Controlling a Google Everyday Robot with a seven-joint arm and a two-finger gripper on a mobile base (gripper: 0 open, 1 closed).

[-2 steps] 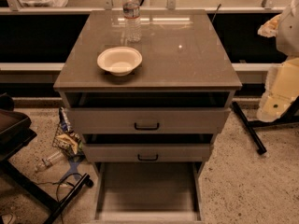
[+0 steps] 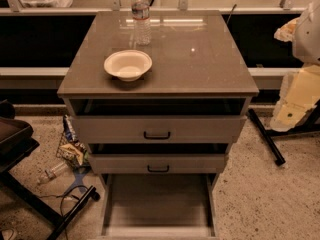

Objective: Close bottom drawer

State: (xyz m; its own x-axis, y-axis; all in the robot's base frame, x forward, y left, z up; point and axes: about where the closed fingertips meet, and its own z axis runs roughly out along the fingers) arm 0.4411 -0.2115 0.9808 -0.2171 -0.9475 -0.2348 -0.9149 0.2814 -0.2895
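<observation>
The bottom drawer (image 2: pixel 158 204) is the lowest of three grey-beige drawers in a cabinet (image 2: pixel 200 59). It is pulled far out toward me and looks empty. Its front edge sits at the bottom of the view, and its handle is out of view. The middle drawer (image 2: pixel 158 163) and top drawer (image 2: pixel 158 129) are each pulled out a little and have dark pull handles. My gripper (image 2: pixel 296 104) is the cream part of the arm at the right edge. It is higher than the cabinet top, well to the right of the cabinet, and touches nothing.
A white bowl (image 2: pixel 128 64) and a water bottle (image 2: pixel 141 15) stand on the cabinet top. A dark chair base (image 2: pixel 30 194), a wire basket of litter (image 2: pixel 72 149) and a fallen bottle (image 2: pixel 52 173) are on the floor at left. A black leg (image 2: pixel 266 136) slants across the floor at right.
</observation>
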